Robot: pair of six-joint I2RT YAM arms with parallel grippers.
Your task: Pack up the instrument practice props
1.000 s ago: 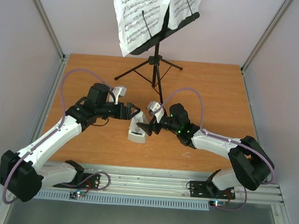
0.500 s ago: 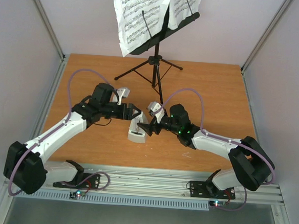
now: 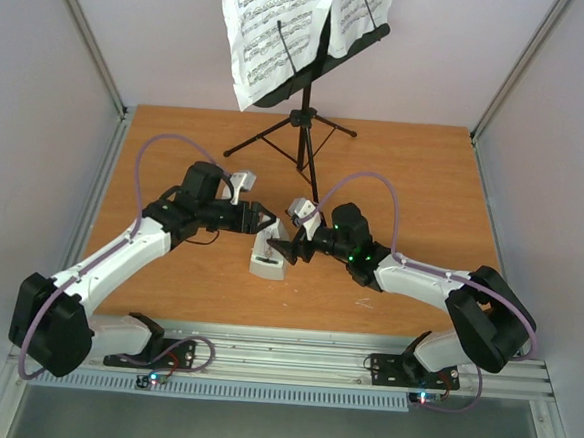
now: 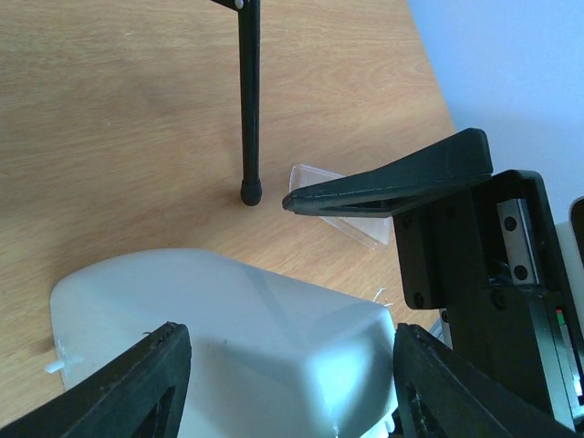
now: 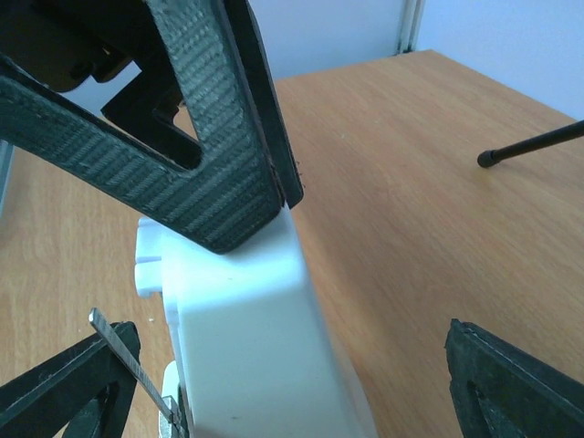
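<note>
A: Where's the metronome (image 3: 267, 257)?
B: Middle of the desk (image 3: 414, 188), left claw (image 4: 292, 351) straddling it; whether it's clamped, I cannot tell. Right claw (image 5: 285, 342) gapes beside.
A: Risk?
B: A lopsided squeeze could tip it or skid it away.

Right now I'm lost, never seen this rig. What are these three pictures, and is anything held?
Two robot arms are bolted to the near edge of a wooden table. The wide picture comes from a fixed camera above and behind them. The two close-ups come from a camera on each wrist.

On the table stand a black music stand carrying sheet music, and a pale grey metronome. A small clear cover sits near the right arm's fingers.

The left pincer has its jaws either side of the metronome; whether it grips I cannot tell. The right pincer is wide open, facing the metronome.
</note>
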